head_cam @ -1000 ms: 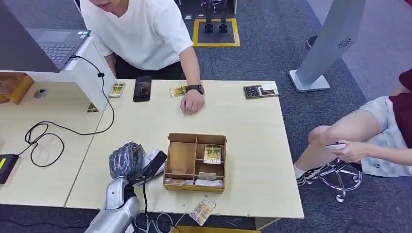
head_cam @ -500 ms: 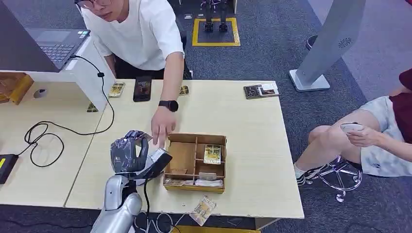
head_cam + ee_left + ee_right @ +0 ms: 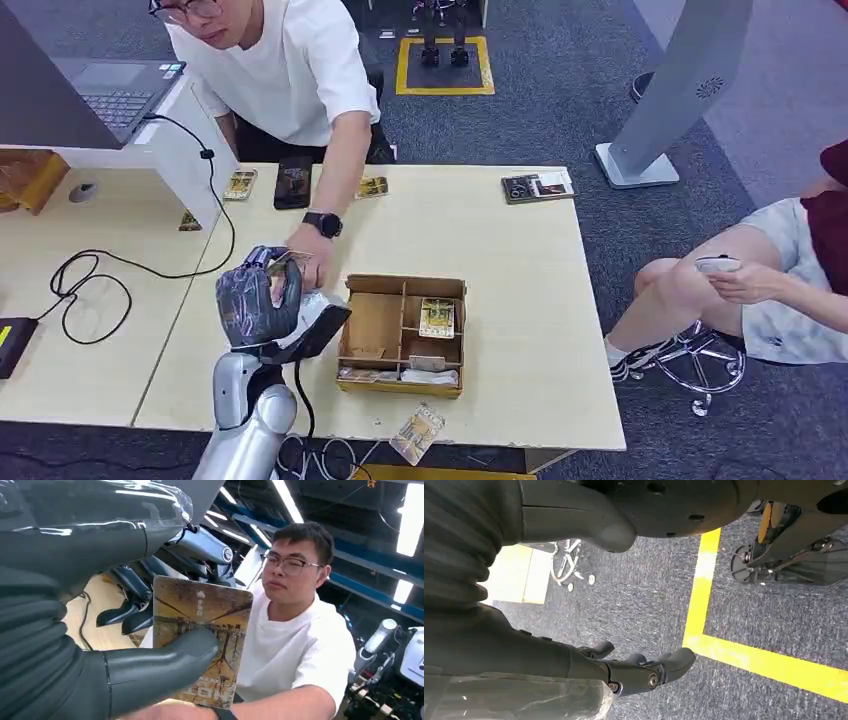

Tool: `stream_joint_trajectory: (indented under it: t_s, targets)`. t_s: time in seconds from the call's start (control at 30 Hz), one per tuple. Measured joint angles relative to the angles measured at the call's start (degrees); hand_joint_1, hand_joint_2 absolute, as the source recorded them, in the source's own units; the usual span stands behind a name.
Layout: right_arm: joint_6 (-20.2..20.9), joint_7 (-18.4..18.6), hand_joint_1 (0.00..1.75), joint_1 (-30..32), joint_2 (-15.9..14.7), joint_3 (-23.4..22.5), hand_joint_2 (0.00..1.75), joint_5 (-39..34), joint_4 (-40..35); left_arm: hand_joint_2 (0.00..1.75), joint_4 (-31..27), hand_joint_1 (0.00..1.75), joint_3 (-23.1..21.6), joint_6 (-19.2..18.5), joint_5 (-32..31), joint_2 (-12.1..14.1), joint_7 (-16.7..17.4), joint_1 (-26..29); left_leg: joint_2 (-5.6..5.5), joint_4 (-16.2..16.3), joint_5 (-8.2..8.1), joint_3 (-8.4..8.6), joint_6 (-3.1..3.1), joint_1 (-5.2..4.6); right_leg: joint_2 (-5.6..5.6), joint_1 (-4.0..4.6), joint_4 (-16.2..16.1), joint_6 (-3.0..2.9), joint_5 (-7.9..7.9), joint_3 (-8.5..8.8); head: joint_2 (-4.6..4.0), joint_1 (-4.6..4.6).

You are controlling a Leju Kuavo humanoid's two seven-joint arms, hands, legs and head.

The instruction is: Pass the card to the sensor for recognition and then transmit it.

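Over the last second the person in the white shirt (image 3: 300,70) has moved a hand (image 3: 305,250) from the far middle of the table (image 3: 520,300), where it lay flat, toward the near left, until it now sits right at the fingertips of the raised left hand (image 3: 258,305). In the same interval the left hand has lifted a lot and turned more upright above the table, just left of the wooden divider box (image 3: 403,335). Judged from this, the scanning part seems done and the handover is under way: the person looks ready to take the card.

The card (image 3: 202,635), printed with a brown and ochre picture, is pinched in the left hand, with the thick grey thumb (image 3: 165,662) pressed across its face and the darker fingers (image 3: 130,602) behind it. It stands upright and sticks out beyond the thumb toward the person. In the head view its top edge (image 3: 287,260) peeks above the fingertips, touching or almost touching the person's hand; whether the person already grips it cannot be told.

A black part of the left wrist sits just below and right of the left hand, between it and the box. Another card (image 3: 437,316) lies in a far compartment of the box, and one more (image 3: 417,432) hangs over the near table edge.

The right hand (image 3: 644,672) hangs over grey carpet with a yellow line (image 3: 704,600), fingers loosely curled and holding nothing.
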Motion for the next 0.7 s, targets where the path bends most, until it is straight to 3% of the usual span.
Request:
stream_joint_trajectory:
  t_s: [0.1,0.27,0.37,0.6,0.7]
  targets:
    - [0.0,0.0,0.0,0.0,0.0,0.0,1.75,0.0,0.0,1.75,0.0,1.75,0.0,0.0,0.1,0.0,1.6,0.0,0.0,0.0,0.0,0.0,0.0,0.0,0.0,0.0,0.0,0.0,0.0,0.0,0.0,0.0]
    - [0.1,0.0,0.0,0.0,0.0,0.0,1.75,0.0,0.0,1.75,2.0,1.75,-2.6,-0.4,2.6,2.2,10.8,-0.3,0.01,0.0,0.0,0.01,0.0,0.0,0.01,0.0,0.0,0.0,0.0,-0.03,0.0,0.0]
    - [0.1,0.0,0.0,0.0,0.0,0.0,1.75,0.0,0.0,1.75,3.5,1.75,-5.7,-2.8,6.4,3.9,13.7,-0.7,0.0,0.0,0.0,0.01,0.0,0.0,0.01,0.0,0.0,0.0,0.0,-0.03,0.0,0.0]
    - [0.1,0.0,0.0,0.0,0.0,0.0,1.75,0.0,0.0,1.75,6.7,1.75,-10.5,-5.9,12.0,6.3,15.4,-2.1,0.03,0.0,0.0,0.0,0.0,0.0,0.03,0.0,0.0,0.0,0.0,-0.03,0.0,0.0]
    - [0.0,0.0,0.0,0.0,0.0,0.0,1.75,0.0,0.0,1.75,7.9,1.75,-11.7,-9.7,17.1,7.1,15.8,-2.8,0.03,0.0,0.0,0.0,0.0,-0.01,0.03,0.0,0.0,0.0,0.0,-0.03,0.0,0.0]
